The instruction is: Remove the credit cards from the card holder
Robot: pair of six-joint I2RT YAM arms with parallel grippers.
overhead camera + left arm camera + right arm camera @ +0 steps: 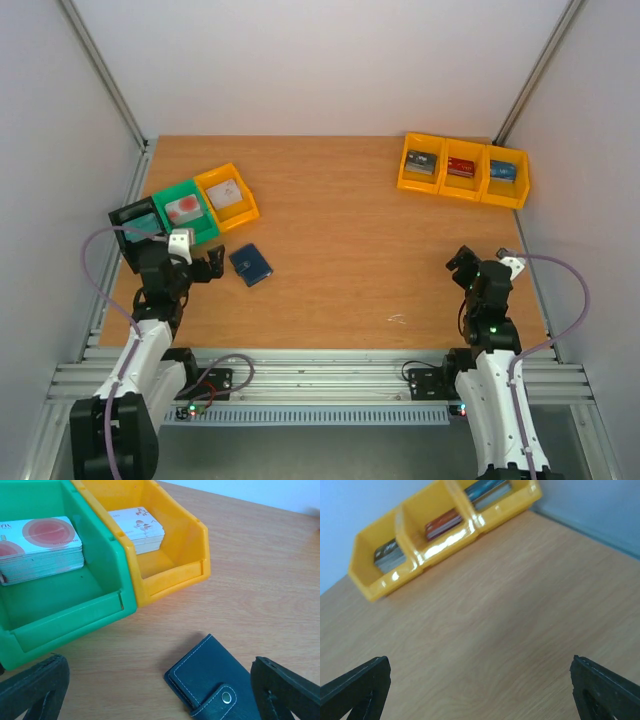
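Gaping wide and empty, the left pincer (pixel 207 266) hangs just beside the small navy stitched soft-material card holder (pixel 210 680), which lies shut on the wooden counter (pixel 350 250), snap tab (pixel 226 698) fastened, credit cards hidden inside. It looks light, limp and likely to slide; pinching the tab's edge seems best. The right pincer (pixel 480 690), equally open, holds nothing, well apart.

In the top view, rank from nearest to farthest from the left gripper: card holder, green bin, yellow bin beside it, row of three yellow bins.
1. card holder, just right of the left gripper.
2. green bin, behind the gripper, left side.
3. yellow bin, right of the green one.
4. row of three yellow bins, far right corner.
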